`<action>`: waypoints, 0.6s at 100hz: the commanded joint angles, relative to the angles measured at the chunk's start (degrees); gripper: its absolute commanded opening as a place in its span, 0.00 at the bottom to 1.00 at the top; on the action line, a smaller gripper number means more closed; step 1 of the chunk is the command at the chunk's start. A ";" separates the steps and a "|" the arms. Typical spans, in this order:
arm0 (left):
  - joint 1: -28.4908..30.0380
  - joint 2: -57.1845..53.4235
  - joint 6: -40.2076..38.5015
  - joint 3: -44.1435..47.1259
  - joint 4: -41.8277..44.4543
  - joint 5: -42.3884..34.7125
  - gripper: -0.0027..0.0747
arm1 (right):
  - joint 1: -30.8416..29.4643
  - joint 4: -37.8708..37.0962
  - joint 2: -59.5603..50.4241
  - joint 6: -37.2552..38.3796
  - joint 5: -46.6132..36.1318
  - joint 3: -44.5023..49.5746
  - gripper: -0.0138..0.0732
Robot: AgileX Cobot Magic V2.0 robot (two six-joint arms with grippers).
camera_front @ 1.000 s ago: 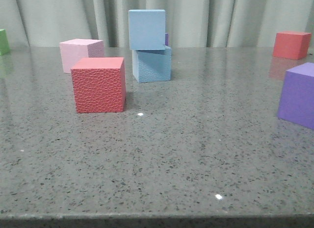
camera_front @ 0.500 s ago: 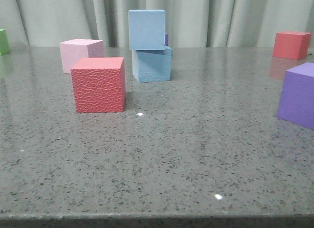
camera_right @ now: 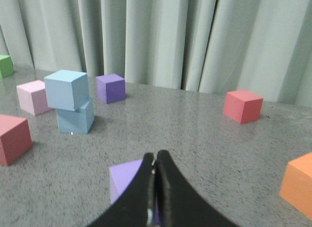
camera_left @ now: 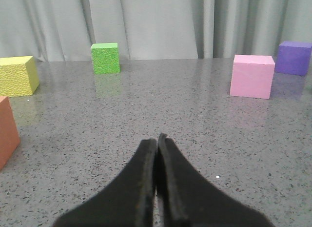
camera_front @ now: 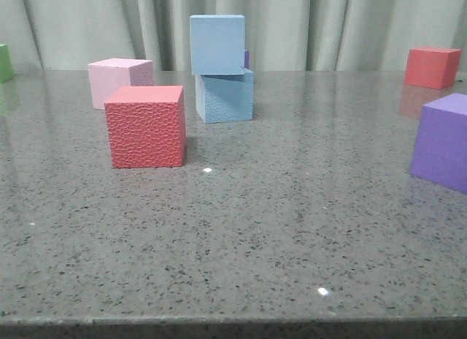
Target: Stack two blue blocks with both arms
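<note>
Two pale blue blocks stand stacked at the back middle of the table: the upper blue block point(camera_front: 217, 44) rests, slightly turned, on the lower blue block point(camera_front: 225, 97). The stack also shows in the right wrist view, upper block point(camera_right: 65, 90) on lower block point(camera_right: 75, 116). Neither arm appears in the front view. My left gripper point(camera_left: 157, 139) is shut and empty above bare table. My right gripper point(camera_right: 155, 155) is shut and empty, with a light purple cube point(camera_right: 126, 181) just beyond and partly hidden by its fingers.
A red cube point(camera_front: 145, 126) and a pink cube point(camera_front: 118, 81) stand left of the stack. A purple cube point(camera_front: 441, 141) sits at the right edge, a red cube point(camera_front: 432, 66) back right, a green cube point(camera_front: 5, 62) back left. Yellow point(camera_left: 17, 75) and orange point(camera_left: 8, 134) cubes lie near the left gripper.
The front view has shifted very slightly; the blocks appear a few pixels to the left. Nothing on the table has moved.
</note>
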 commanded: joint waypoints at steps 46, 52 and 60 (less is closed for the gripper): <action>-0.13 -1.96 -0.23 0.07 -0.50 -4.77 0.01 | -17.36 14.07 -0.39 -7.19 -35.06 19.61 0.03; -0.13 -1.96 -0.23 0.07 -0.50 -4.77 0.01 | -17.52 14.07 -0.39 -7.19 -36.82 21.84 0.03; -0.13 -1.96 -0.23 0.07 -0.50 -4.77 0.01 | -18.69 14.07 -0.39 -6.87 -37.12 23.86 0.03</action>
